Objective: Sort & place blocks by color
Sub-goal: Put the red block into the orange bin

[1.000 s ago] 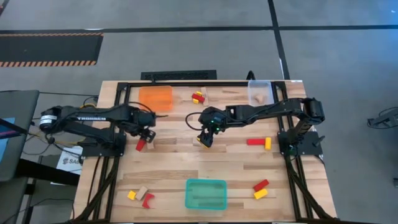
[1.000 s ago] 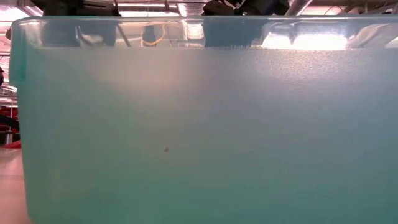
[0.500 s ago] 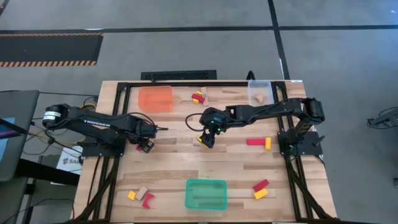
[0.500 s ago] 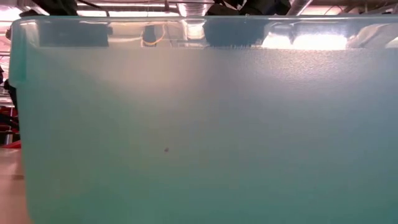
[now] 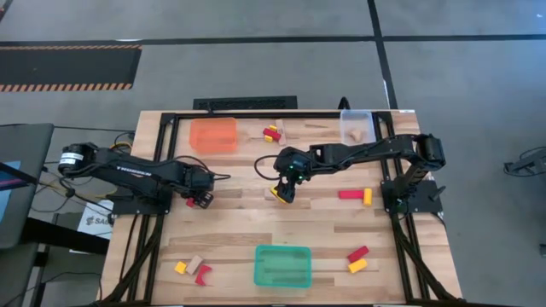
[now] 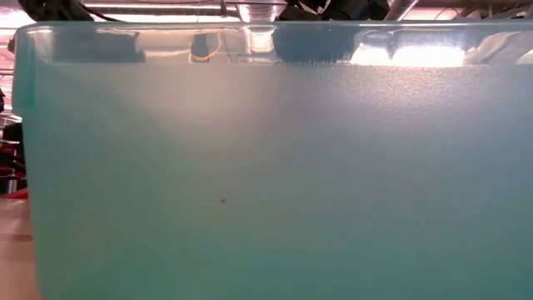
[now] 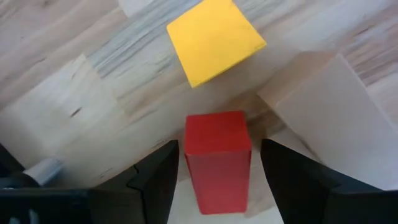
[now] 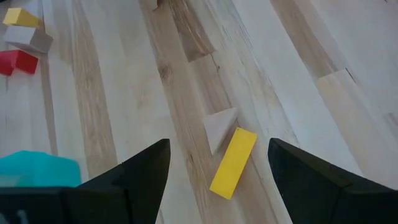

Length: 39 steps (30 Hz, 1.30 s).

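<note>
My left gripper [image 5: 196, 200] points down, open, near the table's left side. Its fingers stand on either side of a red block [image 7: 217, 158] lying flat on the wood, with a small gap on each side. A yellow block [image 7: 214, 38] and a pale wood block [image 7: 329, 124] lie just beyond it. My right gripper [image 5: 284, 191] hangs open at mid-table, above a yellow oblong block [image 8: 233, 163] that lies against a small wooden wedge [image 8: 217, 127].
An orange tray [image 5: 213, 134] and a clear tray [image 5: 357, 125] stand at the far edge, a teal tray [image 5: 282, 265] at the near edge; its wall [image 6: 266, 167] fills the low view. Loose blocks lie far centre [image 5: 271, 133], right [image 5: 354, 195], near right [image 5: 357, 258] and near left [image 5: 193, 269].
My left gripper has sunk, still pointing down, from just beyond the red block onto it, so that its open fingers now stand around the block. The block has stayed where it was.
</note>
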### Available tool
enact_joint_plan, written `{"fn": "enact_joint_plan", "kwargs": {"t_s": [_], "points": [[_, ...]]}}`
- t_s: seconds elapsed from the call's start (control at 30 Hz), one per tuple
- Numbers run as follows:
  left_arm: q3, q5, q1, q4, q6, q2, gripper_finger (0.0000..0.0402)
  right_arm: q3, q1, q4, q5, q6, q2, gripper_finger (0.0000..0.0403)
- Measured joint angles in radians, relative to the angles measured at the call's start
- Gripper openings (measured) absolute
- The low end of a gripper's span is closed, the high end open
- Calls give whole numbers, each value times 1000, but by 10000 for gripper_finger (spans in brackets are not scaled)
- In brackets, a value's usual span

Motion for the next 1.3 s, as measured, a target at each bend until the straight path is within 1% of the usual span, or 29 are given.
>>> {"fn": "enact_joint_plan", "kwargs": {"t_s": [0.1, 0.17, 0.23, 0.37, 0.47, 0.53, 0.63, 0.7, 0.83, 0.93, 1.03, 1.13, 1.3], "points": [[-13, -1, 0, 21, -3, -2, 211, 0, 0, 0, 0, 0, 0, 295], [-17, 0, 0, 27, -7, -3, 197, 0, 0, 0, 0, 0, 0, 295], [-17, 2, 0, 31, -7, -2, 172, 0, 0, 0, 0, 0, 0, 295], [-16, 5, 0, 31, -8, -3, 104, 0, 0, 0, 0, 0, 0, 295], [-2, 13, 0, 19, -3, -3, 101, 0, 0, -4, 0, 0, 0, 295], [22, 36, 1, 5, -3, -6, 101, 0, 0, -13, -1, 17, -5, 295], [102, 70, 0, -4, 5, -26, 101, 0, 1, -28, 0, 34, -27, 295], [162, 50, 0, -33, 21, -28, 101, 0, 3, -34, 8, 33, -44, 295], [282, -36, 31, -40, 72, -35, 101, 1, 1, -25, 32, 34, -70, 295], [351, -72, 88, 5, 137, -34, 101, 1, 0, -19, 33, 34, -79, 295], [393, -86, 175, 71, 217, -34, 101, 0, 0, -31, 33, 34, -79, 295], [412, -78, 290, 129, 302, -32, 101, 0, 5, -29, 33, 34, -79, 295], [414, -19, 522, 202, 435, -30, 101, 0, 9, -29, 34, 35, -79, 295]]}}
